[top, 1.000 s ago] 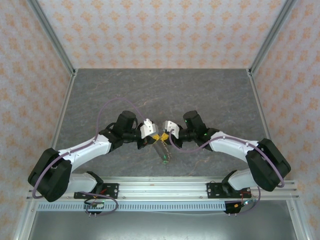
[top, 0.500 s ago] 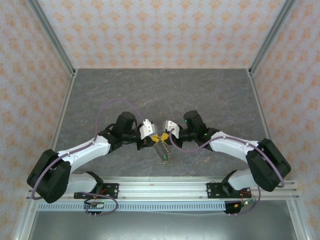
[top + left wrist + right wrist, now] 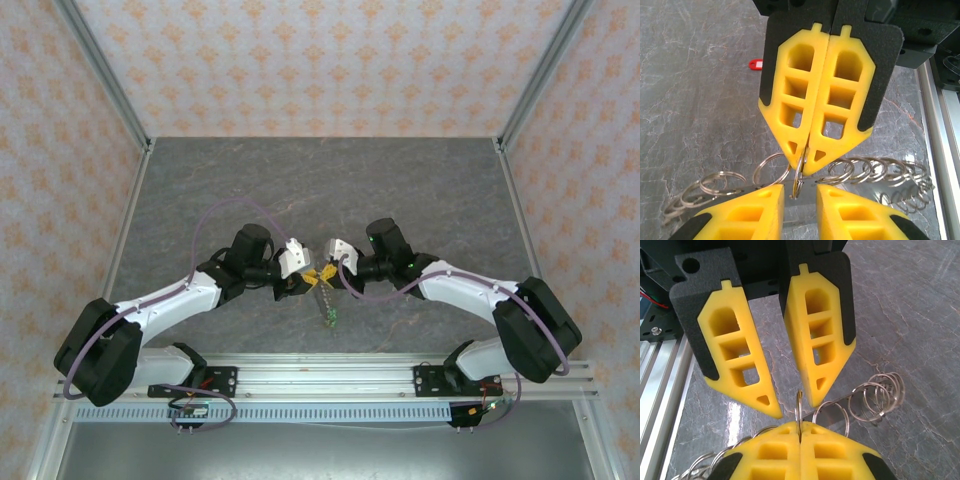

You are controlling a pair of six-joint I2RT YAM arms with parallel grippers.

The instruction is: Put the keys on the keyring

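**Right tool [image 3: 800, 432] pinching keyring [image 3: 880, 172], left tool [image 3: 799, 212] spread**

Left arm [image 3: 170, 300] reached in from the left over the grey marbled surface [image 3: 250, 180].

Left wrist view:
- Red key tag [image 3: 756, 63] lay flat on the surface at upper left, well apart from both tools. The key itself was too small to make out.
- Left tool's yellow fingers [image 3: 747, 215] were spread, with a clear gap between them.
- One split ring [image 3: 798, 175] of the keyring stood edge-on in that gap. Couldn't tell whether either finger touched it.
- Keyring read as a string of linked silvery split rings, running across the frame on both sides of the fingertips.

Top view:
- Keyring sat at mid-surface between the two tools and trailed from them toward the near edge.
- Green tag [image 3: 329, 319] was near its low end.
- Couldn't tell whether that end rested on the surface or hung clear.

Right wrist view:
- Right tool was pressed together, fingers meeting along the centre line.
- It pinched that same split ring by its edge, ring upright.
- Left tool's open fingers flanked the ring from the opposite side.

The tools faced each other tip to tip, very close. Right arm [image 3: 460, 290] came in from the right, mirroring the left.
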